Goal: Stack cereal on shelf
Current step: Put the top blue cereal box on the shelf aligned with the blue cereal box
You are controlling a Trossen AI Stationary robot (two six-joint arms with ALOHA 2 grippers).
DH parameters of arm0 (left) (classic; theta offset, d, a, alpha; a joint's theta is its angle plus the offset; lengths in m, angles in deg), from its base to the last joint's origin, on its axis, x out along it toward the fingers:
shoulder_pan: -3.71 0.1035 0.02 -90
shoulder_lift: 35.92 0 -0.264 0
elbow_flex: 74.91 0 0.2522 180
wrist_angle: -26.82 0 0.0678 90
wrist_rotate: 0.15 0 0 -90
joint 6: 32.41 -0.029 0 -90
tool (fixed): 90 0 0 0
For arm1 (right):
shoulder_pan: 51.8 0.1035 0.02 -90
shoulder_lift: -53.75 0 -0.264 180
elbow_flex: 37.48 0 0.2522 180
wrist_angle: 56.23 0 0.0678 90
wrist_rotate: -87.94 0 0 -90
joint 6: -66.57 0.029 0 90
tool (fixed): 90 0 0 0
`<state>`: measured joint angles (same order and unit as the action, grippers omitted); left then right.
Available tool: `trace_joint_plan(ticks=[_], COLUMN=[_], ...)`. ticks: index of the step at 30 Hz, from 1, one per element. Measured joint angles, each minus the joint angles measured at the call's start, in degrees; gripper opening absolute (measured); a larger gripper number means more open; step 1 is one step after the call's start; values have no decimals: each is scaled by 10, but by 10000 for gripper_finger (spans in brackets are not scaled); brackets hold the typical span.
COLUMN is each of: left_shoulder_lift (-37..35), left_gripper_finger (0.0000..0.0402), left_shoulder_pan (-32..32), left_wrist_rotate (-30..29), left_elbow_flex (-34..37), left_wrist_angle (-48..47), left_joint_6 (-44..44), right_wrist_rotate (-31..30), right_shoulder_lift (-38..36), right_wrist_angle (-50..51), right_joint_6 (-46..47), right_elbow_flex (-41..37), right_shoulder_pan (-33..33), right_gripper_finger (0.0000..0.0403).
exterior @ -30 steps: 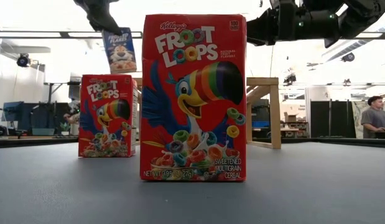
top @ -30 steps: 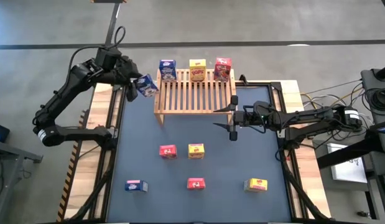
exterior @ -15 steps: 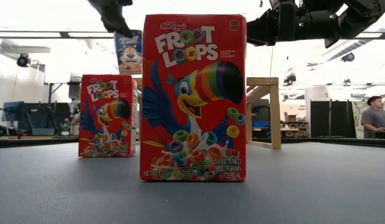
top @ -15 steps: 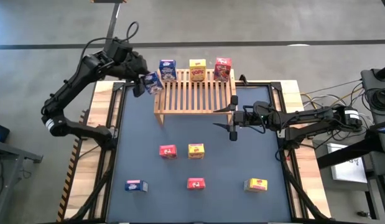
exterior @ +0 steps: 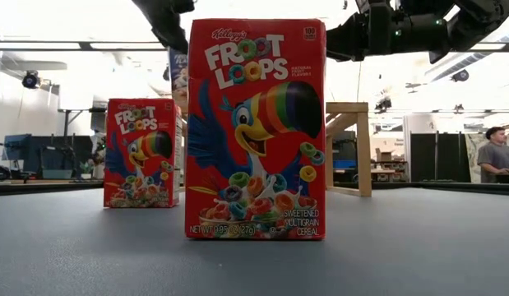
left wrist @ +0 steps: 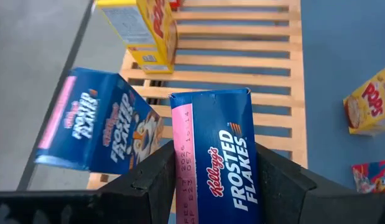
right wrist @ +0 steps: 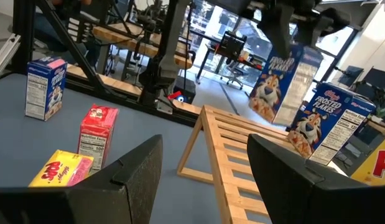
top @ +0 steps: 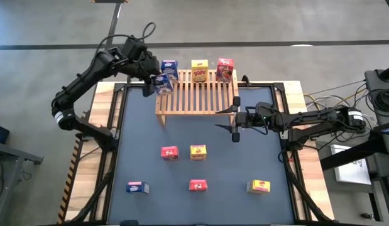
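Between the left gripper (top: pixel 158 84)'s dark flat fingers (left wrist: pixel 152 180), clenched on its broad faces, a glossy blue cardboard cereal box (top: pixel 162 83) hangs tilted above the slatted light-wood shelf (top: pixel 197 94)'s left end. Just beyond the jaws, another blue box (top: pixel 169 69), a yellow box (top: pixel 199 69) and a red box (top: pixel 224 69) stand along the shelf's far edge. The right gripper (top: pixel 235 118), jaws parted and empty, hovers beside the shelf's right leg.

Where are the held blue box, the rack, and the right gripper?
Held blue box (left wrist: pixel 218 163), left wrist view, printed side panel.
Rack (top: pixel 197 94), high view, slatted top.
Right gripper (top: pixel 235 118), high view, between its fingertips.
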<state>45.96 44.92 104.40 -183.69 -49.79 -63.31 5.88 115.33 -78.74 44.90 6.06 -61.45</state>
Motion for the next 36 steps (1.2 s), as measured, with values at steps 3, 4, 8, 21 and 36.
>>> trace_joint_plan(ticks=[3,4,8,21,36], left_shoulder_lift=[14,18,28,47,61], left_gripper_finger=[168,168,168,168,170], left_shoulder_pan=[-2,-2,-3,-4,-5], left_wrist_rotate=[0,0,0,26,37], left_elbow_flex=[-1,-1,-1,-2,-2], left_wrist_angle=[0,0,2,15,26], left_joint_6=[-6,-6,-14,-48,-49], right_wrist_rotate=[0,0,0,0,0], right_shoulder_lift=[0,0,0,0,0], right_wrist_angle=[0,0,4,4,4], right_joint_6=[0,0,0,0,0], right_elbow_flex=[0,0,0,0,0], right_shoulder_pan=[0,0,0,0,0], right_gripper_finger=[224,224,224,224,224])
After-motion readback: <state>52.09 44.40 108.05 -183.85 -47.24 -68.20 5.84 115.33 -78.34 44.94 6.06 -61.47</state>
